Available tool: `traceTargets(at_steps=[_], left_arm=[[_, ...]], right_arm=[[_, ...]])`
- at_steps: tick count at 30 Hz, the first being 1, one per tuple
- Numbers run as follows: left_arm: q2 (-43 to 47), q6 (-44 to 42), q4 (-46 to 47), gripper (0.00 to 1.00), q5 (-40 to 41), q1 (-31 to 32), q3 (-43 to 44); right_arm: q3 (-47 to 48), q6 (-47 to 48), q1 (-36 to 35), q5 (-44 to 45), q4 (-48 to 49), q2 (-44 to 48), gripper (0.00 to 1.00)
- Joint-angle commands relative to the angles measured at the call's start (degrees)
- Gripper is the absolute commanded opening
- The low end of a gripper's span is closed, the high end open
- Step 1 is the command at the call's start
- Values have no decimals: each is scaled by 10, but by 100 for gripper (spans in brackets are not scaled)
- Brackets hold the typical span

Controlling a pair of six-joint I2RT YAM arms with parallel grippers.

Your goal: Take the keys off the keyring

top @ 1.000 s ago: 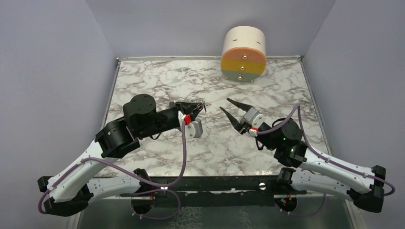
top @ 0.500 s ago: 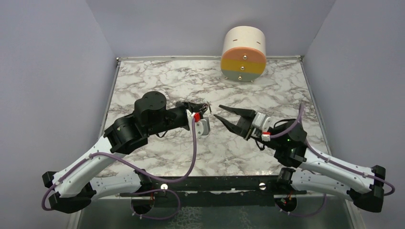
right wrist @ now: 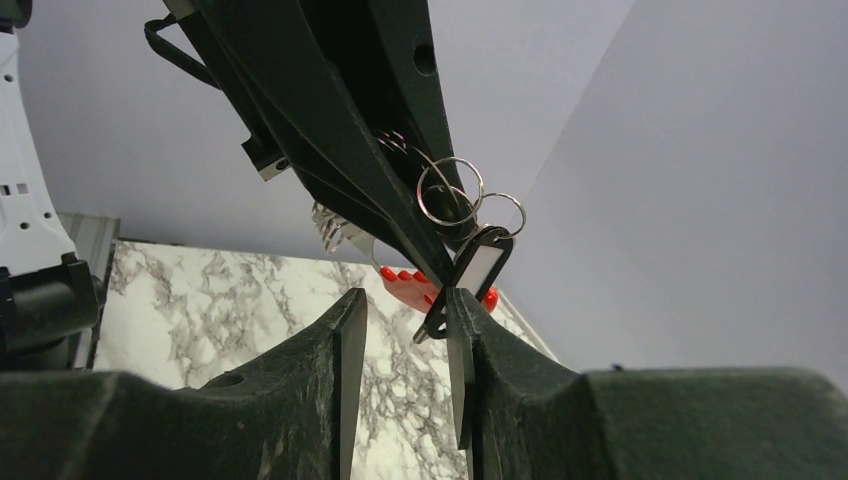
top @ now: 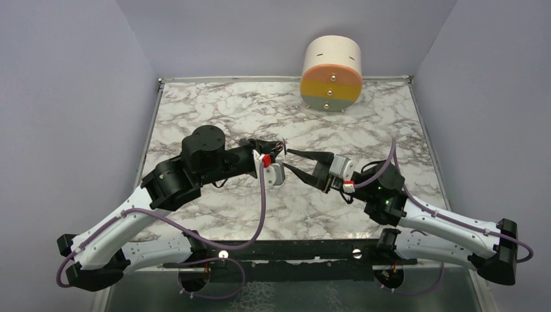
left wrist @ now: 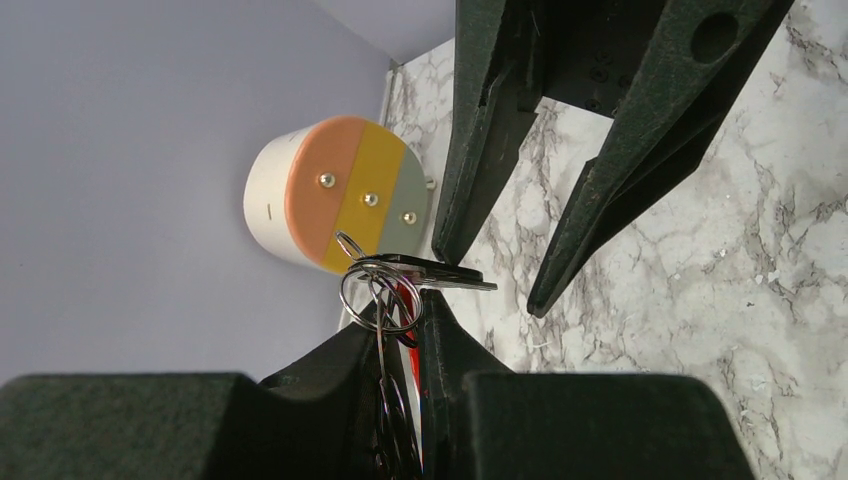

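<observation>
The keys (left wrist: 430,272) are light, stiff, slick metal, hanging loose on the keyring (left wrist: 378,300); I would pinch one flat head. The left hand (left wrist: 405,315) clamps the keyring above the table (top: 214,110). The right hand (right wrist: 405,305) stands open, one key's tip between its fingers. Rear canister (top: 331,73): contents hidden.

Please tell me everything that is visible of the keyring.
The keyring is a bunch of thin silver rings, metal by its look, with a red piece and a dark flat piece attached. The left gripper pinches it, held up in the air. The dark piece points between the fingertips of the open right gripper.
</observation>
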State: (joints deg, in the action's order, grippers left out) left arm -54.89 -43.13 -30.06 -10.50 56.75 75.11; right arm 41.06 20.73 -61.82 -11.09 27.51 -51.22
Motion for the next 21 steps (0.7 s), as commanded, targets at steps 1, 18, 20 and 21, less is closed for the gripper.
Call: traceTargets(at_steps=[1, 18, 20, 21], left_arm=[[6, 4, 24, 0, -21, 4, -2], [5, 3, 18, 0, -42, 3, -2], [4, 3, 18, 0, -42, 3, -3], [5, 3, 18, 0, -42, 3, -3]], right_arm=[[-5, 10, 0, 4, 25, 4, 36], [-26, 50, -1, 57, 95, -5, 44], [-24, 53, 0, 59, 101, -8, 44], [-24, 52, 0, 58, 103, -10, 44]])
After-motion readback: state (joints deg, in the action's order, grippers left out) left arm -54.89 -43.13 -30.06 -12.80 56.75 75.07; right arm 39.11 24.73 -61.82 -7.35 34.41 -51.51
